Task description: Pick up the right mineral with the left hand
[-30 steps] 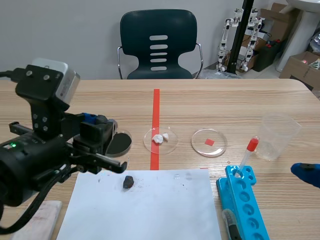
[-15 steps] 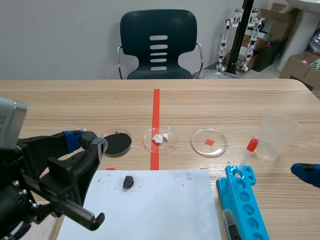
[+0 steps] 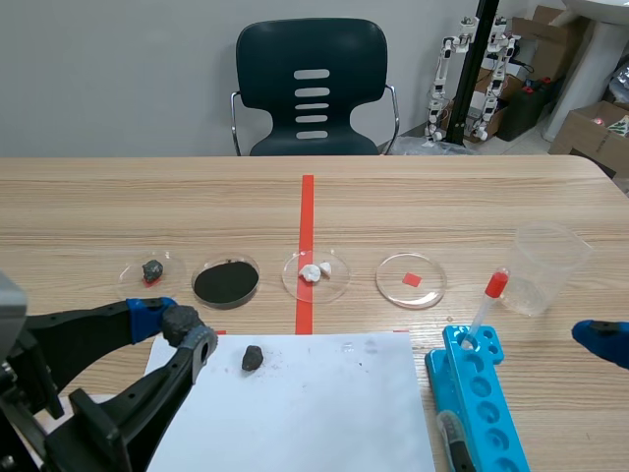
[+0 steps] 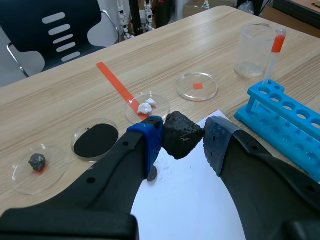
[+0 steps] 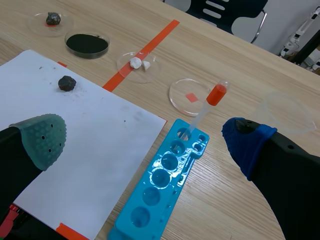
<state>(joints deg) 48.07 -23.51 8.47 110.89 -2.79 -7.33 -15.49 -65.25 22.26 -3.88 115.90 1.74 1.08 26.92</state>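
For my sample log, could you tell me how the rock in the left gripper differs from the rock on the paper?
The held rock is clamped in the left gripper; the loose rock lies free. The held rock is raised in the air; the loose rock rests on the white paper. Both are dark lumps.

The left arm is drawn back toward the robot and raised slightly. A second ago it is held high beside the dish of black powder (image 3: 257,272); now it is held slightly higher at the far left corner of the white sheet (image 3: 314,403). The left gripper (image 3: 182,323) is brought from beside that dish to the sheet's left edge, and a black mineral (image 4: 182,136) is carried along, pinched between its pads. The dish of black powder is uncovered in full. The leftmost petri dish (image 3: 126,274) and its small grey stone (image 3: 152,268), hidden behind the arm before, are exposed.
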